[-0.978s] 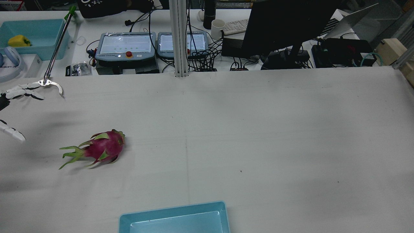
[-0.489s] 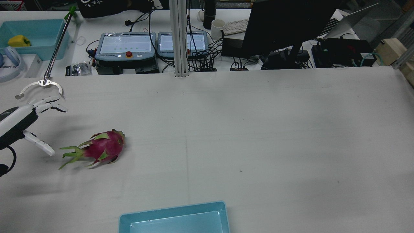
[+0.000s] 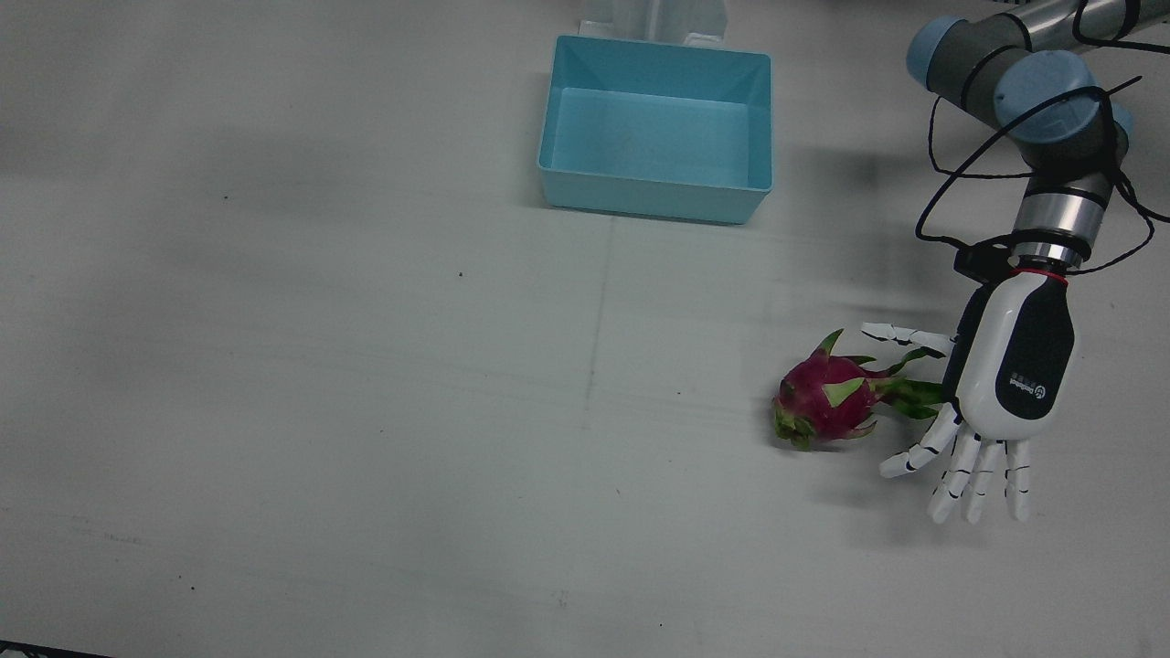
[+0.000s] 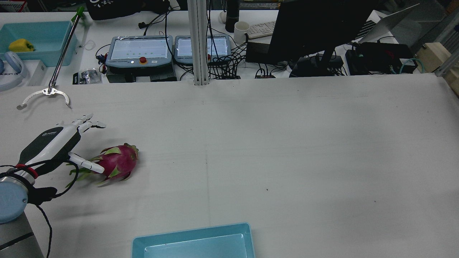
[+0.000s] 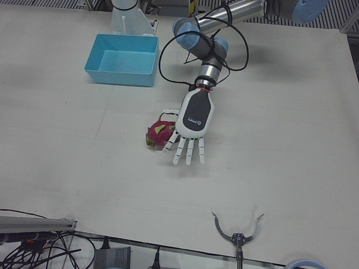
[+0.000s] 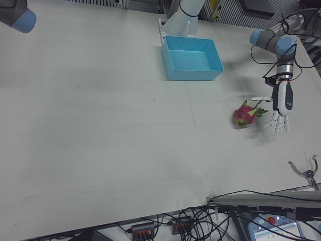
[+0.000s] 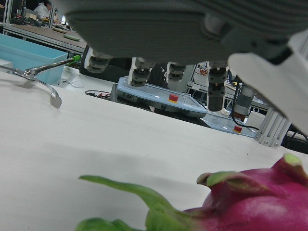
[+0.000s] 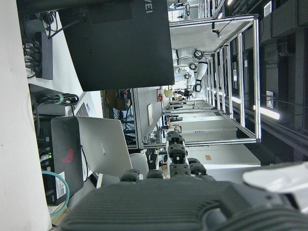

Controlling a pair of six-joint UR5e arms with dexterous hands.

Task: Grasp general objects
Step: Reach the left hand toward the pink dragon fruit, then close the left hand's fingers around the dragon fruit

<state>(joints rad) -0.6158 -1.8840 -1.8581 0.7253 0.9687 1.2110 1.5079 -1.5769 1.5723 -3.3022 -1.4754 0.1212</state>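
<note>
A pink dragon fruit (image 3: pixel 823 402) with green leafy tips lies on the white table; it also shows in the rear view (image 4: pixel 120 163), left-front view (image 5: pixel 157 134), right-front view (image 6: pixel 246 114) and left hand view (image 7: pixel 260 207). My left hand (image 3: pixel 1005 375) is open, palm down, at the fruit's leafy end. Its thumb reaches along one side of the fruit and its fingers (image 3: pixel 969 471) spread past the other. It does not grip the fruit. The hand also shows in the rear view (image 4: pixel 53 141). My right hand (image 8: pixel 168 192) shows only in its own view, holding nothing, fingers extended.
An empty blue bin (image 3: pixel 654 196) stands at the table's edge on the robot's side, mid-table. A metal grabber tool (image 4: pixel 48 91) lies at the far edge beyond the left hand. Monitors, pendants and cables sit past the table.
My left hand has come in from the view's left edge toward the dragon fruit and now sits at its leafy end. The fruit has not moved.
</note>
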